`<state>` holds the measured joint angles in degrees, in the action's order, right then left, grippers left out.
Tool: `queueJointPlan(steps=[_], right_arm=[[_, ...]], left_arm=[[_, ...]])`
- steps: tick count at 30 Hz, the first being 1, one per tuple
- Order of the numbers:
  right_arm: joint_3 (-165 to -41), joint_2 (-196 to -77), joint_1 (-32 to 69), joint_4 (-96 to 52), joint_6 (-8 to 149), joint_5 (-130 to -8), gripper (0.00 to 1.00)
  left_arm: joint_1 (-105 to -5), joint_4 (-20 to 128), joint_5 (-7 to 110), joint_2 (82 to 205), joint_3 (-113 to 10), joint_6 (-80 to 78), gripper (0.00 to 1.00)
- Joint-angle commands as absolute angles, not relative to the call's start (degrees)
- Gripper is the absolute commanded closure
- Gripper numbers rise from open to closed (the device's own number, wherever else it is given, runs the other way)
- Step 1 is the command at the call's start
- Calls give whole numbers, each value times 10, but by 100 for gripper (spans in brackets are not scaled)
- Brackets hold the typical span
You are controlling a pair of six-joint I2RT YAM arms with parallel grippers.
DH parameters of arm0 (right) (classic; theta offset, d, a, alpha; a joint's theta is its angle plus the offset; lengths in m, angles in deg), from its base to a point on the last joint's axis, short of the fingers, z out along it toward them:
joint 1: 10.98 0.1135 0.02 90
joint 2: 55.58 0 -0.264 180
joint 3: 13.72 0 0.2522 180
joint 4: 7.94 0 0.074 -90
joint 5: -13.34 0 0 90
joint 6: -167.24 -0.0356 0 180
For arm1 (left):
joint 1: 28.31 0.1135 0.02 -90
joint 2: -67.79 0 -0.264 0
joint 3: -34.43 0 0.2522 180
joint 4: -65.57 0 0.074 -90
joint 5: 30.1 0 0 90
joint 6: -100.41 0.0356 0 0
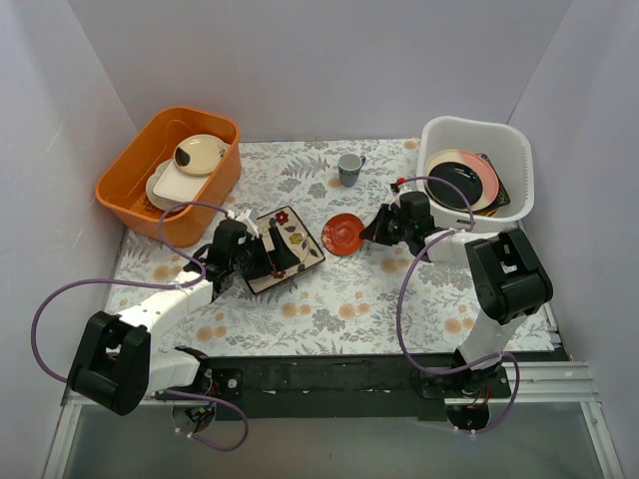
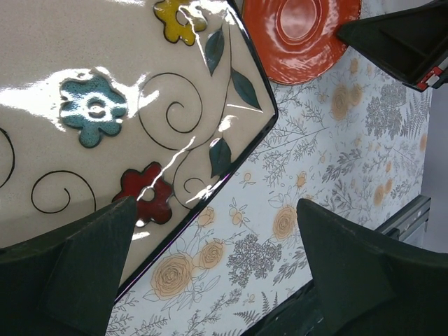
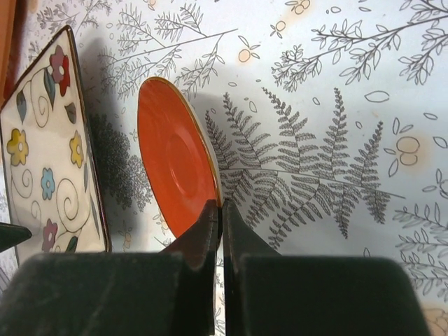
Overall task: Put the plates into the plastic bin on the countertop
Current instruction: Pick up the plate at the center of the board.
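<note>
On the cloth (image 1: 349,309), right pincer (image 3: 219,210) clamps red plate's (image 3: 175,175) rim; left pincer (image 2: 217,206) gapes over cream plate's (image 2: 105,105) edge.

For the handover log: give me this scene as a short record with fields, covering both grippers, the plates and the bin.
left gripper: open, straddling an edge of the square plate
right gripper: shut on the rim of the red plate
bin: holds stacked plates, a black one on top
outside bin: square plate, red plate
cup: upright, behind the red plate
orange tub: cream dishes inside
</note>
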<state>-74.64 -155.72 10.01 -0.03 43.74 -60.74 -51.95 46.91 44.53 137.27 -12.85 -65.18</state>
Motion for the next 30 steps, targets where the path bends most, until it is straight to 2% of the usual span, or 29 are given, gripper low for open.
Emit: queueJointPlan(steps=[1,18,30], right_arm=[[-750,-1509,98,-17,466,-617,99],[-798,-1407,98,-97,501,-610,99],[-783,-1345,95,-133,518,-634,99]], left_arm=[[-518,474,424,1362,-146,-646,2],[-518,389,469,1248,-117,-667,2],[-518,392,448,1262,-136,-668,2]])
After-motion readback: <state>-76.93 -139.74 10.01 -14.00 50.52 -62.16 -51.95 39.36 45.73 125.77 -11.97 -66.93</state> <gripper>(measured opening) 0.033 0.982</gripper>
